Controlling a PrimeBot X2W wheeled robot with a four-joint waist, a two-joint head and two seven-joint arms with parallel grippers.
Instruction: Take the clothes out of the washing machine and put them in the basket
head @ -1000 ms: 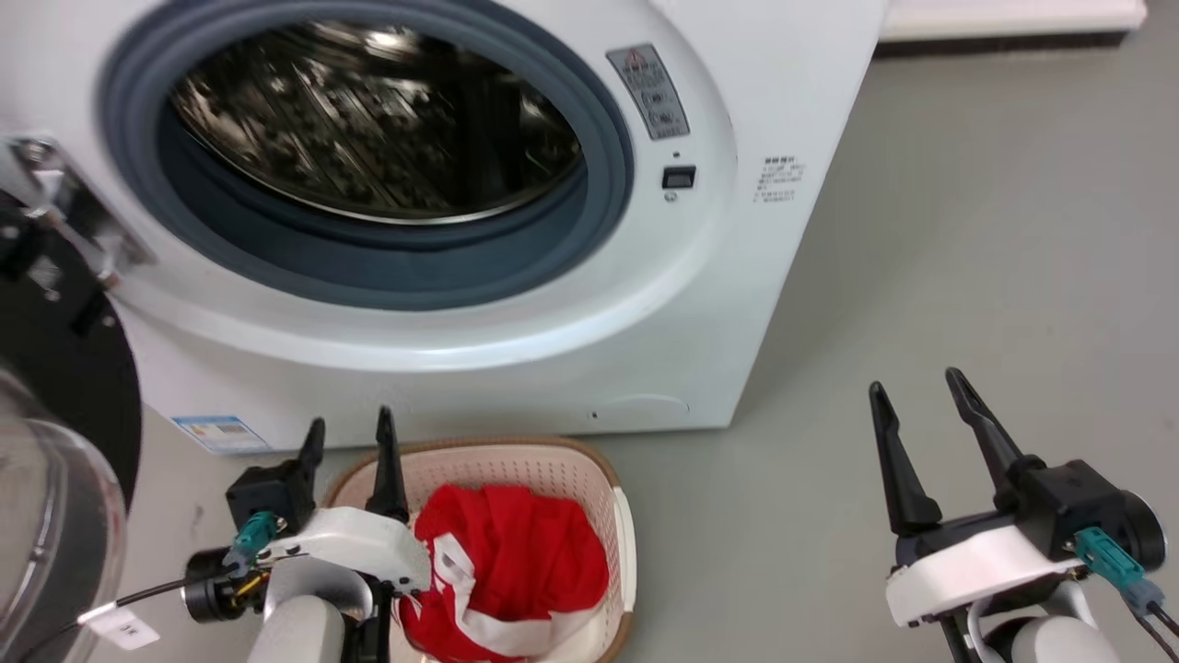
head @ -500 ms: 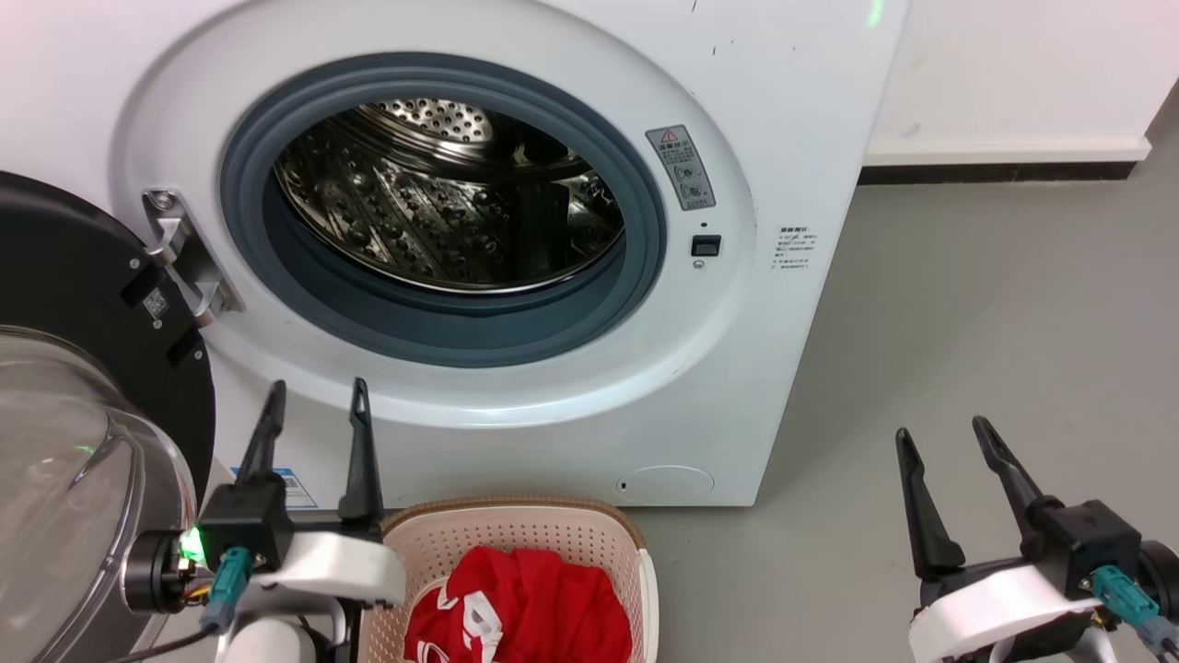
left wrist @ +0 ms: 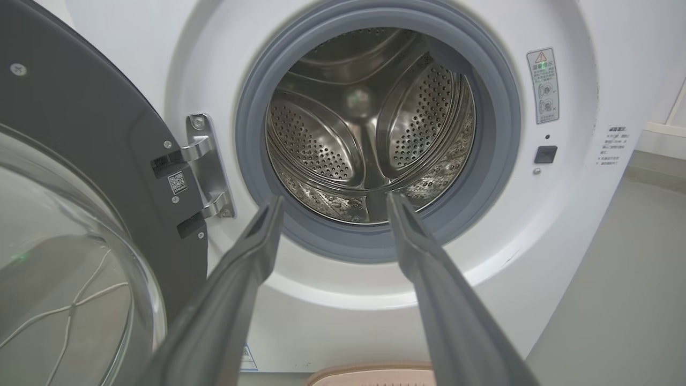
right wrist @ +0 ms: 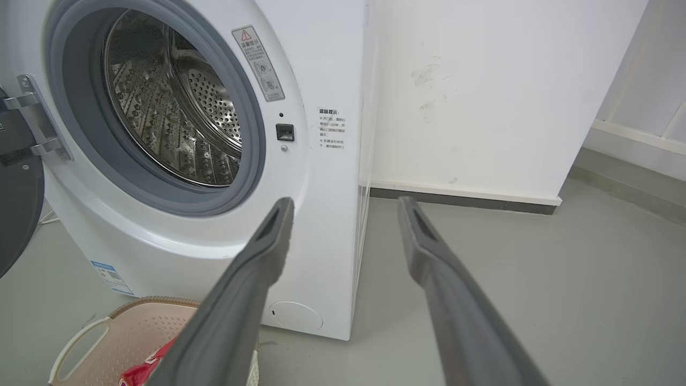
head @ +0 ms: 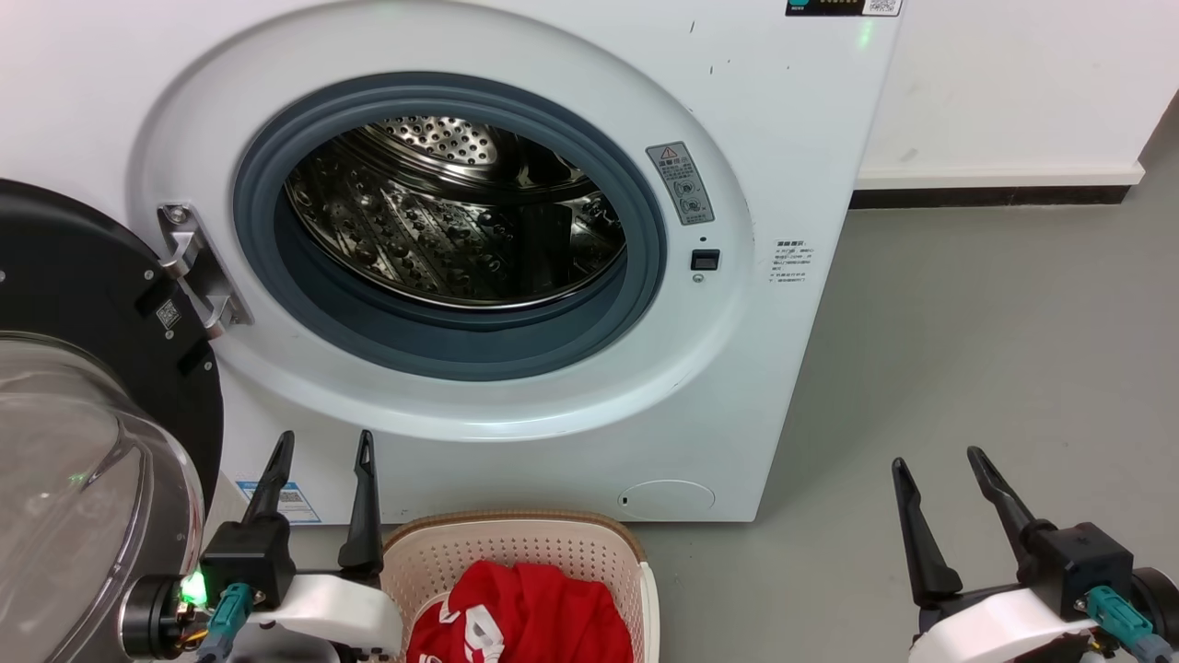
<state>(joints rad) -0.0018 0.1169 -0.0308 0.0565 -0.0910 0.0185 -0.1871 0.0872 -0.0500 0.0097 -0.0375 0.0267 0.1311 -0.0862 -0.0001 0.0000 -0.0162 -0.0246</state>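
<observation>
Meanwhile left tool [head: 326, 436] raised, spread; clothes [head: 534, 608] stay in basket [head: 516, 518].

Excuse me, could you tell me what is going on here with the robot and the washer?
The large white front-loading washing machine is empty; its black-framed glass door stands swung open. The visible part of its perforated steel drum holds no laundry. The red clothes with white marks lie in the small cream perforated plastic basket on the grey floor before the washer. The left gripper, beside the basket, and the right gripper, further right, have their fingers apart and hold nothing.
</observation>
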